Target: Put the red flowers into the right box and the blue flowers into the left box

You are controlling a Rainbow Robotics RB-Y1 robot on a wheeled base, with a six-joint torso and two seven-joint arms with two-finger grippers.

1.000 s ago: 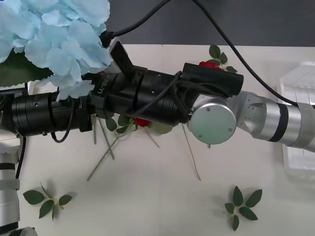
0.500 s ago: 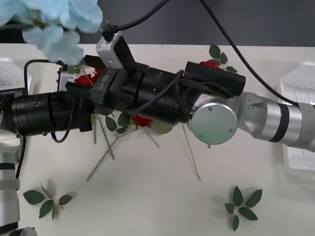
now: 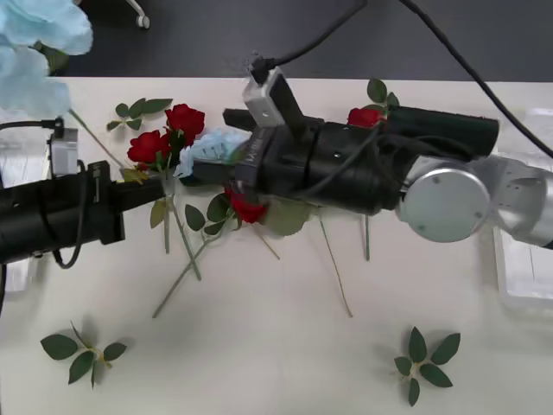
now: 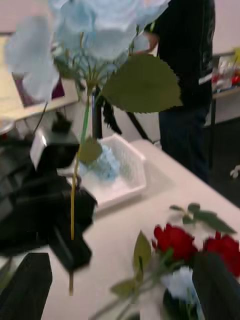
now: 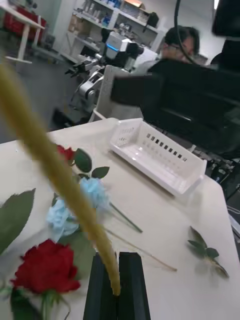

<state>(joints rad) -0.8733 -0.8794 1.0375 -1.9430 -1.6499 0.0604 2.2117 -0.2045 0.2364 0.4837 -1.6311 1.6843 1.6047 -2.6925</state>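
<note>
My left gripper [image 5: 118, 280] is clamped on a blue flower's stem [image 5: 55, 170], its bloom [image 3: 39, 43] high at the desk's left. The hold is near the stem's tip, so it could slip. My right gripper [image 4: 125, 285] hovers spread over the red flowers [image 3: 164, 134].

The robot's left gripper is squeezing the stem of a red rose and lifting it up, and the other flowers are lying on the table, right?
Not quite. The left gripper is shut on the stem of a blue flower, not a red rose. The right wrist view shows its pale blue bloom held up high. The red roses do lie on the table.
</note>
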